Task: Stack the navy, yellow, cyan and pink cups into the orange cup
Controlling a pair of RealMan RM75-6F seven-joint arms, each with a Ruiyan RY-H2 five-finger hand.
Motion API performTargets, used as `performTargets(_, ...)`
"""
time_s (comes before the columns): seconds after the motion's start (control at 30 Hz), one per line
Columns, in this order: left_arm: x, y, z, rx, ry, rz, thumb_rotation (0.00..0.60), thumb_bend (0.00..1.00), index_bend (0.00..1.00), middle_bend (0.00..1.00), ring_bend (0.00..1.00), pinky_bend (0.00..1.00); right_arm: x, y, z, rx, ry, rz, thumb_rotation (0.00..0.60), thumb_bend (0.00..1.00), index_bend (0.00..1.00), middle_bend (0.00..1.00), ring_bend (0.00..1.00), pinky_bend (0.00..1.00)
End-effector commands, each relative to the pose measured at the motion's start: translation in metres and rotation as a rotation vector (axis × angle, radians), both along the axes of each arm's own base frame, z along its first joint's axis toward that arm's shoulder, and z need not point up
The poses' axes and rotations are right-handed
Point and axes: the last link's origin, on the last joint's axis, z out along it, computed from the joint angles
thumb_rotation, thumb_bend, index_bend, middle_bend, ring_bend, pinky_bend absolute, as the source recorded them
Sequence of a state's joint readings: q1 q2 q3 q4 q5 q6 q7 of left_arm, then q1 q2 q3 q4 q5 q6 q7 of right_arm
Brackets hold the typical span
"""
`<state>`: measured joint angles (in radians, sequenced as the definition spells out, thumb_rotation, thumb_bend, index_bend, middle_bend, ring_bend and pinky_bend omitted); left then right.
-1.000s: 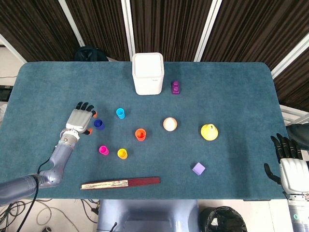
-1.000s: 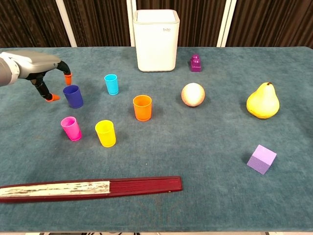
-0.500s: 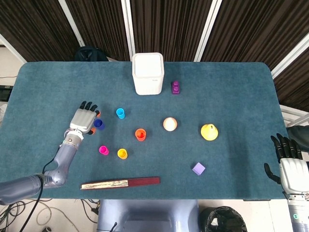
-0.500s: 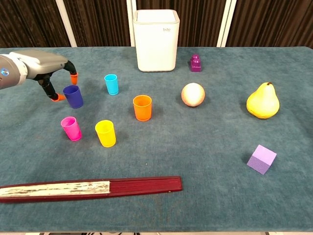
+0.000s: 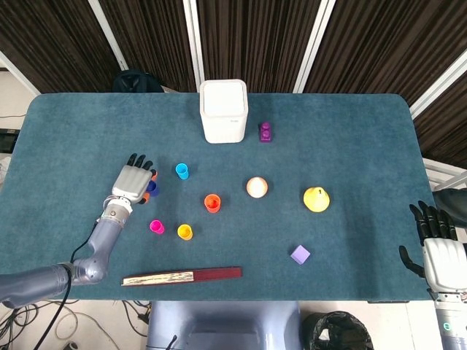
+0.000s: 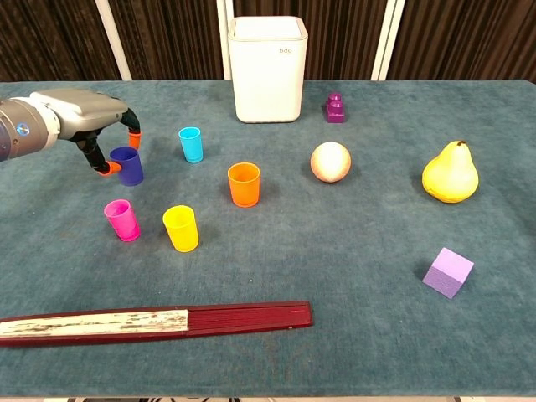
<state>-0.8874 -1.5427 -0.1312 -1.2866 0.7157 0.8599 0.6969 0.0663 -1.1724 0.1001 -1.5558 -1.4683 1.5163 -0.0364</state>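
Observation:
The orange cup (image 5: 212, 203) (image 6: 244, 184) stands upright near the table's middle. Left of it are the cyan cup (image 5: 182, 170) (image 6: 191, 144), the yellow cup (image 5: 185, 232) (image 6: 181, 228) and the pink cup (image 5: 156, 227) (image 6: 122, 219), each upright and apart. My left hand (image 5: 133, 182) (image 6: 88, 113) arches over the navy cup (image 5: 152, 187) (image 6: 127, 165), with one orange-tipped finger at the cup's left wall and another behind its rim; the cup still stands on the cloth. My right hand (image 5: 438, 251) hangs off the table's front right corner with fingers spread and nothing in it.
A white bin (image 5: 223, 111) (image 6: 268, 69) stands at the back, with a small purple block (image 5: 265, 132) (image 6: 335, 107) beside it. A ball (image 5: 256, 187) (image 6: 330, 162), a yellow pear (image 5: 316, 198) (image 6: 450, 172) and a lilac cube (image 5: 300, 254) (image 6: 447, 271) lie right. A folded fan (image 5: 182, 276) (image 6: 159, 321) lies along the front edge.
My left hand has moved right, from beside the navy cup to over it, so its fingers now straddle the cup. The cups and my right hand have not moved.

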Motion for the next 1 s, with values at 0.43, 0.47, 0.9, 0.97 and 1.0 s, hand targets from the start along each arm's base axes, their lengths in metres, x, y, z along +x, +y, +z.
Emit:
performTargets(0.43,0.042,-0.005,0.026,0.024,-0.054,-0.111,0.6,0.35,0.42,0.17,0.0,0.0,0.0,0.0,-0.001,-0.002,0.0,0.0,0.6,0.43,0.04,0.0,0.04,0.0)
performTargets(0.47,0.047,-0.008,0.03,0.022,-0.062,-0.126,0.6,0.35,0.42,0.17,0.0,0.0,0.0,0.0,-0.001,-0.003,0.0,0.0,0.6,0.43,0.04,0.0,0.04,0.0)
performTargets(0.9,0.091,-0.041,0.062,-0.015,-0.143,-0.206,0.6,0.35,0.43,0.17,0.0,0.0,0.001,0.001,0.0,-0.002,-0.003,0.001,0.6,0.43,0.04,0.0,0.04,0.0)
performTargets(0.97,0.097,-0.044,0.063,-0.017,-0.176,-0.215,0.6,0.35,0.43,0.17,0.0,0.0,0.001,0.001,0.0,-0.004,-0.004,-0.001,0.6,0.43,0.04,0.0,0.04,0.0)
performTargets(1.0,0.099,-0.045,0.063,-0.018,-0.183,-0.218,0.6,0.35,0.43,0.17,0.0,0.0,0.001,0.001,0.0,-0.004,-0.004,-0.001,0.6,0.43,0.04,0.0,0.04,0.0)
